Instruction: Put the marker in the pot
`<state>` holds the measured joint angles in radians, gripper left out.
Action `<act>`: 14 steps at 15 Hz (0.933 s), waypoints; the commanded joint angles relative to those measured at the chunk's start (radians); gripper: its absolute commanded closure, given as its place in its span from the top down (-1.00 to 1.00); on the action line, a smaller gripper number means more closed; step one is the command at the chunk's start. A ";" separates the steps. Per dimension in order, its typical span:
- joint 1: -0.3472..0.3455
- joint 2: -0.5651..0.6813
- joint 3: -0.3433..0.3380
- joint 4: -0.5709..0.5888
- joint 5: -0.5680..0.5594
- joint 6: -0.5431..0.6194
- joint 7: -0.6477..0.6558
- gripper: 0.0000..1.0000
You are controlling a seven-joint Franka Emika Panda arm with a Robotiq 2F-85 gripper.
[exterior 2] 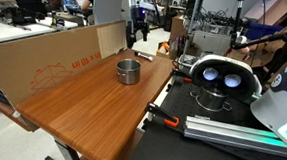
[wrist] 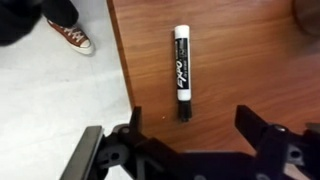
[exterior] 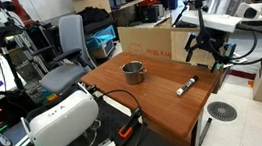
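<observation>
The marker is a white Expo pen with a black cap, lying on the wooden table near its edge. It also shows in an exterior view. My gripper is open and empty, hovering above the table with the marker's cap end just ahead of the gap between its fingers. In an exterior view the gripper hangs above the table's end, beyond the marker. The silver pot stands upright mid-table, apart from the marker, and shows in both exterior views.
A cardboard box stands along one side of the table, also seen in the exterior view from the opposite side. A person's sneaker is on the floor beside the table edge. Office chairs and equipment surround the table.
</observation>
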<state>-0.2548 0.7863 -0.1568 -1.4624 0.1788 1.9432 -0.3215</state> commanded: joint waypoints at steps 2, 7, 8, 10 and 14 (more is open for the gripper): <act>-0.016 0.087 0.011 0.084 -0.085 -0.018 0.064 1.00; -0.014 0.139 0.015 0.106 -0.131 0.011 0.082 1.00; -0.010 0.146 0.015 0.109 -0.140 0.013 0.085 1.00; -0.005 0.152 0.020 0.099 -0.155 0.034 0.084 1.00; 0.008 0.152 0.033 0.081 -0.178 0.060 0.080 1.00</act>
<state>-0.2509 0.9237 -0.1345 -1.3892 0.0387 1.9751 -0.2562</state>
